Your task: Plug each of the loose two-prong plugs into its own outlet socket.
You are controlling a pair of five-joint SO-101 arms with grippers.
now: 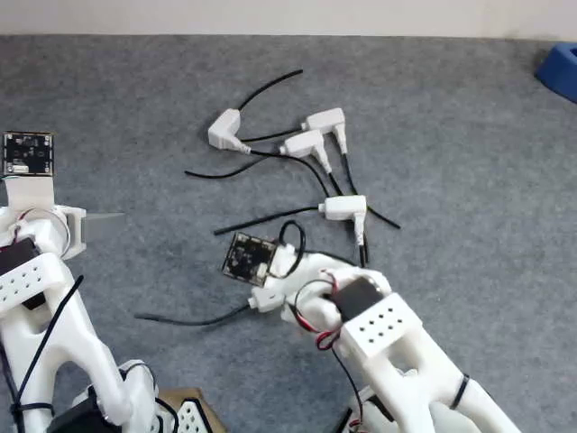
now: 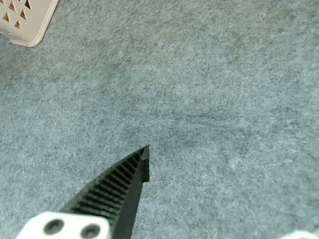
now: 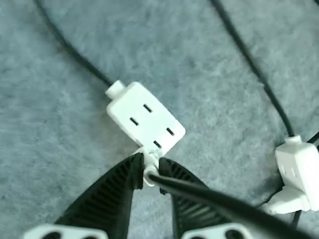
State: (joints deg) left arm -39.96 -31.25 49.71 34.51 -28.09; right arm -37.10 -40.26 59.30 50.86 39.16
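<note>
White two-prong plug (image 3: 148, 175) is gripped in your right tool (image 3: 150, 163), touching the outlet socket (image 3: 145, 121) on the grey surface (image 3: 60, 149). Insertion seems in hand; next you must push it straight in, I think.

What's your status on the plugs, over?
Left gripper open, over carpet. Right gripper shut on plug, at outlet socket edge. Plug's cable crosses the jaws.

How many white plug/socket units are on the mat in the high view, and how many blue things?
White plug/socket units (a joined pair counts as one): 5
Blue object: 1
Total: 6
</note>
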